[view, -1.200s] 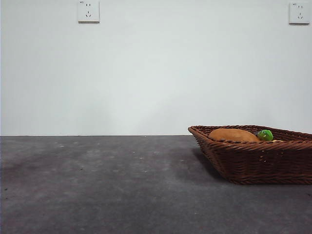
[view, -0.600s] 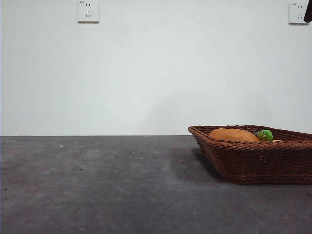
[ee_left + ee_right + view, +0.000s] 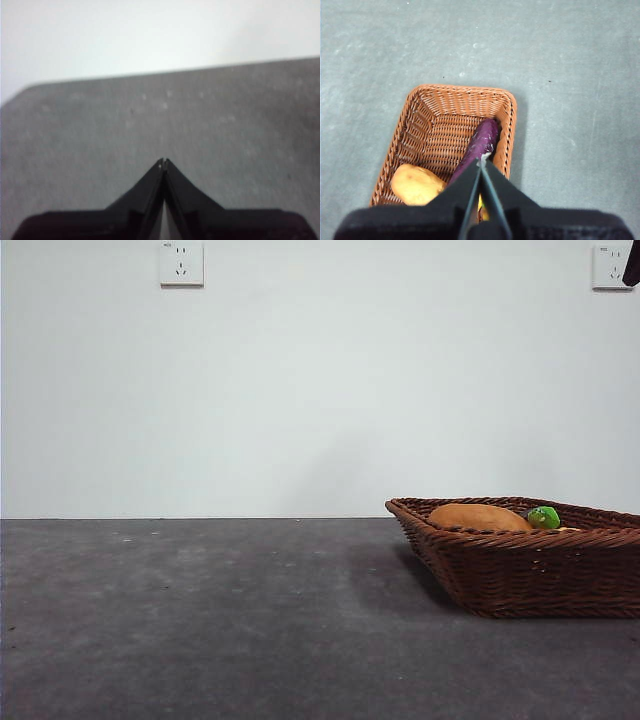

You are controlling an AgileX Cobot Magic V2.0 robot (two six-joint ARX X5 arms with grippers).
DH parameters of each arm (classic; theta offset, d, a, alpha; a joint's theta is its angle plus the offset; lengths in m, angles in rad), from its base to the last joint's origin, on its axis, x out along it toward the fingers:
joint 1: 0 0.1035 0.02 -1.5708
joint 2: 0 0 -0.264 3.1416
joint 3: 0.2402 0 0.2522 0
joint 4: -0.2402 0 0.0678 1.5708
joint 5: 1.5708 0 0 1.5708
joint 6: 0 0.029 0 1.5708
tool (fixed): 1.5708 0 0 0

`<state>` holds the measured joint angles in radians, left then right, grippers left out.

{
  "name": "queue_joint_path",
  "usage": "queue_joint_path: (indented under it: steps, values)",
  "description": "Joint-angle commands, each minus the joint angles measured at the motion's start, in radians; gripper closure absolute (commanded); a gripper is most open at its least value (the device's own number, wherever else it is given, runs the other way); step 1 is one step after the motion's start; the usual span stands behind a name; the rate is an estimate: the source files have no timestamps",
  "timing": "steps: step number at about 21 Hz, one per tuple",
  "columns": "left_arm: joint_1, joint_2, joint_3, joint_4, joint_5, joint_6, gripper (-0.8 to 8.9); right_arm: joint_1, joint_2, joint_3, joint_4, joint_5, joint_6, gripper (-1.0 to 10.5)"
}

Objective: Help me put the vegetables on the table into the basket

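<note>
The dark-brown wicker basket (image 3: 530,570) stands on the table (image 3: 200,620) at the right; it also shows in the right wrist view (image 3: 435,125). Inside it lie the brown potato (image 3: 478,517) (image 3: 416,184) and the purple eggplant (image 3: 481,142), whose green cap (image 3: 544,517) peeks over the rim. A sliver of the yellow vegetable (image 3: 480,205) shows behind my right jaws. My right gripper (image 3: 482,161) is shut and empty, high above the basket; a black tip (image 3: 632,268) shows at the top right corner. My left gripper (image 3: 163,161) is shut and empty over bare table.
A white wall with two sockets (image 3: 181,262) stands behind the table. The table's far edge and a rounded corner (image 3: 30,90) show in the left wrist view.
A black arm tip came into the front view's top right corner between the oldest frame and the middle one. My left gripper has also come down; nothing on the table has moved.
</note>
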<state>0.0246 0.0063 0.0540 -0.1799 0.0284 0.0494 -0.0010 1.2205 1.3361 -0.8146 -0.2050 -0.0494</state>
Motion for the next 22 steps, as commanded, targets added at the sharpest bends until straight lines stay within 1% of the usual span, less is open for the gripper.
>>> queue_joint_path:
  steps: [1,3,19,21,22]
  values:
    - [0.003,-0.002,-0.013,-0.069,-0.002,-0.031,8.16,0.001,0.002,0.001,0.006,0.004,-0.005,9.5]
    - [0.003,-0.002,-0.013,-0.080,0.005,-0.078,8.16,0.001,0.002,0.001,0.006,0.004,-0.005,9.5]
    - [0.003,0.010,-0.013,-0.087,0.005,-0.079,8.16,0.000,-0.004,0.001,0.004,0.006,-0.005,9.5]
    - [0.003,0.010,-0.013,-0.087,0.005,-0.079,8.16,-0.002,-0.047,0.001,0.006,0.078,-0.003,9.5]
    - [0.003,0.010,-0.013,-0.087,0.005,-0.079,8.16,0.003,-0.079,0.001,-0.011,0.091,0.022,9.5]
